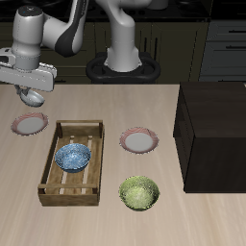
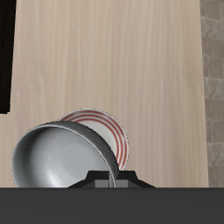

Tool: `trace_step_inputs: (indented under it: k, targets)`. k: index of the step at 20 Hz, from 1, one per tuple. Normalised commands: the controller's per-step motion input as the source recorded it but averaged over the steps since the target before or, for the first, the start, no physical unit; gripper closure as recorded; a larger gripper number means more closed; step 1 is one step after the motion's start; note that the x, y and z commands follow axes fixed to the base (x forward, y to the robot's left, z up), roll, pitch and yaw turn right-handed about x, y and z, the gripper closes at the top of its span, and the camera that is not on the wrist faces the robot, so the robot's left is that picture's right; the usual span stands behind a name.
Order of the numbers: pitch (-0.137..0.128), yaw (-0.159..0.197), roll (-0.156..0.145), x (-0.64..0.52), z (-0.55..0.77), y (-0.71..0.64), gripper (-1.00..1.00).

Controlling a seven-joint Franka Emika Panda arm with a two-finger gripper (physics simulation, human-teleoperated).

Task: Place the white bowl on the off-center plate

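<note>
My gripper [image 1: 34,92] is shut on the rim of the white bowl [image 1: 32,97] and holds it in the air, a little tilted. The bowl hangs just above and slightly behind the off-center plate [image 1: 29,123], a white plate with a pinkish-red rim near the table's side edge. In the wrist view the bowl's greyish inside [image 2: 59,159] covers part of that plate [image 2: 112,133], and my gripper [image 2: 105,180] clamps the bowl's rim. The bowl is not touching the plate.
A second, look-alike plate [image 1: 139,141] lies mid-table. A wooden tray [image 1: 56,181] holds a blue patterned bowl [image 1: 72,157]. A yellow-green bowl [image 1: 138,192] sits near the front edge. A tall black box [image 1: 213,135] stands at the right side.
</note>
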Motion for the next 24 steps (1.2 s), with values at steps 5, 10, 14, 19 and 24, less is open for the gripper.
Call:
trace_step_inputs:
  k: [5, 10, 14, 19, 24]
  targets:
    - [0.044, 0.009, -0.021, 0.1, -0.32, -0.06, 1.0]
    - [0.033, 0.006, -0.014, 0.05, -0.23, -0.05, 1.0]
    - [0.024, 0.011, -0.019, 0.03, -0.21, -0.02, 1.0]
    - [0.047, 0.016, -0.019, 0.05, -0.32, -0.05, 1.0]
    - [0.053, 0.034, -0.024, -0.02, -0.22, -0.03, 1.0]
